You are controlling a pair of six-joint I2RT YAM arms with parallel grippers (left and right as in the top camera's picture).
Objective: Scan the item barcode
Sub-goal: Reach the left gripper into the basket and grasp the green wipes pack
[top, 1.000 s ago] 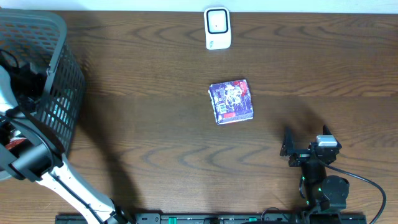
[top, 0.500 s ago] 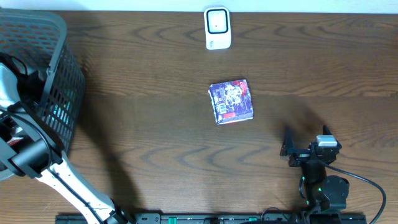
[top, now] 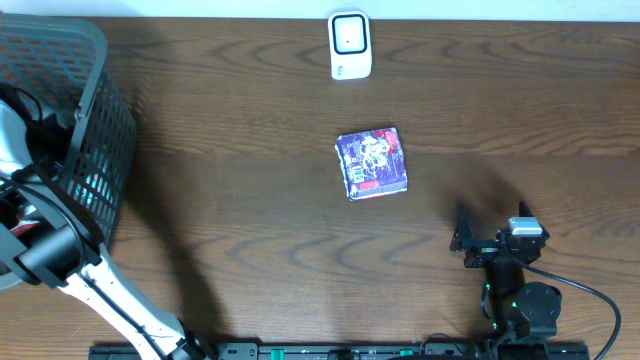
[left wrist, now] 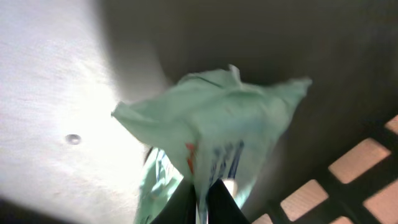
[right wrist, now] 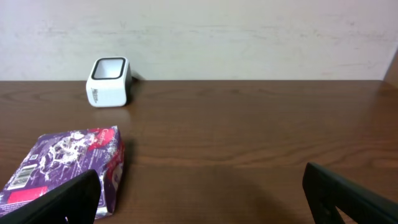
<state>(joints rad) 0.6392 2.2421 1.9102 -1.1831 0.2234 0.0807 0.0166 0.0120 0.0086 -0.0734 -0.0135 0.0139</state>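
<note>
1. desk (top: 250, 120): dark brown, wavy wood grain.
2. scanner (top: 350, 45): white, dark window.
3. pack (top: 373, 163): purple, white and red print.
4. basket (top: 95, 130): grey lattice.
5. bag (left wrist: 224, 124): pale green, red and blue print.
6. wall (right wrist: 249, 37): off-white.

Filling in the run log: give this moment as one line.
left gripper: shut on bag in basket | right gripper: open | box: on table | scanner: far edge
</note>
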